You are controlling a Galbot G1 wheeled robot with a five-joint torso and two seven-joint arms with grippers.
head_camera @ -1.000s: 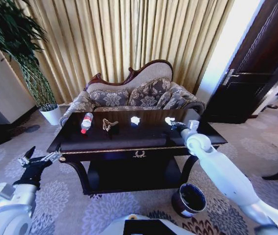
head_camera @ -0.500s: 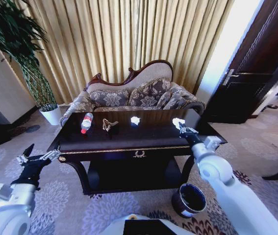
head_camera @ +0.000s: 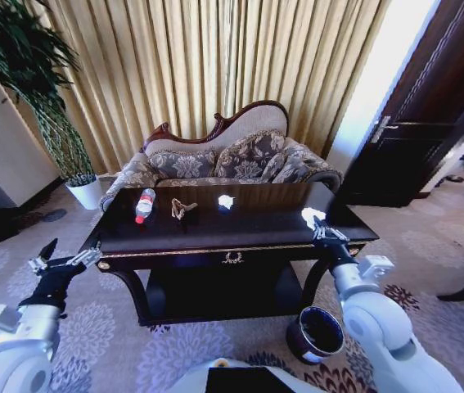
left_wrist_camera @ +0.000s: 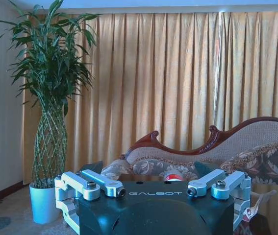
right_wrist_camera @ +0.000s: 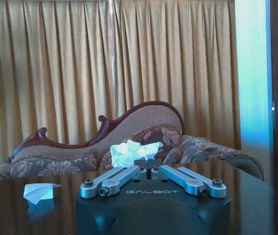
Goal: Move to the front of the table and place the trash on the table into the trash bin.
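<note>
1. The right pincer (head_camera: 323,230) hangs over the right front part of the dark, glossy desk (head_camera: 240,232), its fingers pressed together on a crumpled white paper wad (head_camera: 313,217) held clear of the top.
2. In the right wrist view that wad (right_wrist_camera: 134,151) sits pinched at the fingertips, creased and irregular.
3. A second white wad (head_camera: 226,201) lies near the middle of the desk.
4. The clear plastic bottle (head_camera: 144,205) lies on its side at the left, long axis running front to back, red cap away from the sofa (head_camera: 227,155).
5. Just right of it lies the tan wrapper scrap (head_camera: 182,208), twisted.
6. The round dark trash bin (head_camera: 314,334) stands on the patterned carpet by the right front leg.
7. The left pincer (head_camera: 61,262) hovers left of the desk, fingers spread.
</note>
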